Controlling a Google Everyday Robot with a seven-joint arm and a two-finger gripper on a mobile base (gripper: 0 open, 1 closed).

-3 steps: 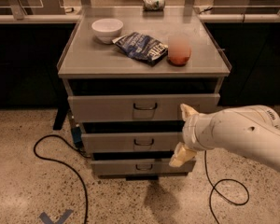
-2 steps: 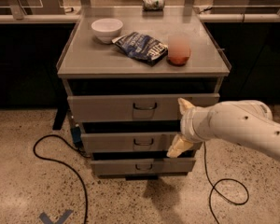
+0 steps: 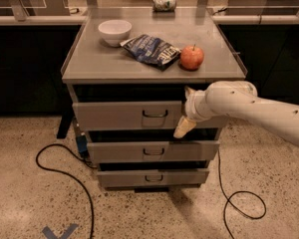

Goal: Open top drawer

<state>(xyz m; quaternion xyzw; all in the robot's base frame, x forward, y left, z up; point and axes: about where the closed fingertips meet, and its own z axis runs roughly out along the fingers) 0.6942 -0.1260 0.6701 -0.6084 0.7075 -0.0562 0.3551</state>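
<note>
The top drawer (image 3: 119, 116) is the widest grey front of the cabinet, with a small dark wire pull (image 3: 155, 114) in a central recess. A dark gap shows above it. My gripper (image 3: 183, 111) is at the right part of this drawer front, a little right of the pull. Its pale fingers (image 3: 183, 127) are spread one above the other, open and empty. The white arm reaches in from the right and hides the drawer's right end. Two narrower drawer fronts (image 3: 152, 152) lie below.
On the cabinet top (image 3: 99, 63) stand a white bowl (image 3: 114, 31), a blue chip bag (image 3: 152, 49) and a red apple (image 3: 192, 57); a can (image 3: 164, 3) lies behind. Black cables (image 3: 65, 173) loop on the floor on both sides. Dark counters flank the cabinet.
My gripper has moved up and to the left, from beside the middle drawer to the right part of the top drawer front. The drawers have not moved.
</note>
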